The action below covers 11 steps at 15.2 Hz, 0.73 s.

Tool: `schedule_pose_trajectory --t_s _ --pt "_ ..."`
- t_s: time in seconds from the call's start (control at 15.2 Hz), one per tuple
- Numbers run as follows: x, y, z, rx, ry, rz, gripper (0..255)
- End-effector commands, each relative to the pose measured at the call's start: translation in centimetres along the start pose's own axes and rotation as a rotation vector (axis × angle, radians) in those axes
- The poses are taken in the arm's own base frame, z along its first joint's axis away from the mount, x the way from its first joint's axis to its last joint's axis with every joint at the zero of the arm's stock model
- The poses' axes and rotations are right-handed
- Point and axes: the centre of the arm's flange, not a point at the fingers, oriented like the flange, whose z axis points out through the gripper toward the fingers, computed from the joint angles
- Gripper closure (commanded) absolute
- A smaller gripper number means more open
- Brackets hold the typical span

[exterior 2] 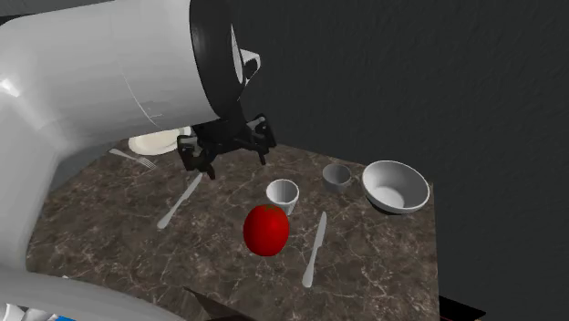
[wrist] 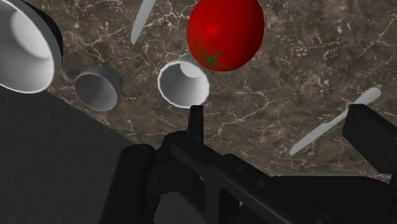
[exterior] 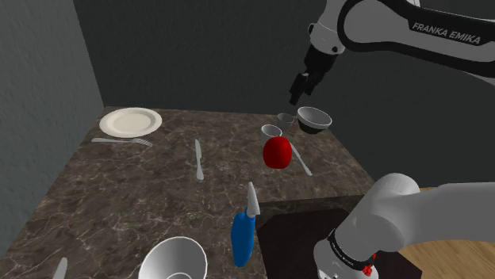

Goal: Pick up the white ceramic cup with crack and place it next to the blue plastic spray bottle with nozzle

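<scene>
A white cup stands upright on the dark marble table, touching or just beside a red tomato. In the wrist view the white cup lies beyond my fingertips, with the tomato past it. No crack shows on it. My black gripper hangs open and empty well above the table's far edge, above the cup. The fingers stand wide apart around my gripper's midpoint. A blue spray bottle with a white nozzle lies at the table's near edge.
A smaller grey cup and a white-rimmed bowl sit behind the white cup. A knife lies right of the tomato, another knife mid-table. A plate and fork sit far left, a white bowl near front.
</scene>
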Motion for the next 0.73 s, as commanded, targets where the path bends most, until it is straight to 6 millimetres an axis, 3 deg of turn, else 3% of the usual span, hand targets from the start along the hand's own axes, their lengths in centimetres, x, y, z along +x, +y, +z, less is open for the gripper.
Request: schedule_pose_trajectory --t_s 0.0,0.66 --pt "0.0 0.0 0.0 0.000 0.000 0.000 0" --pt "3.3 11.4 7.9 0.087 -0.010 0.011 0"
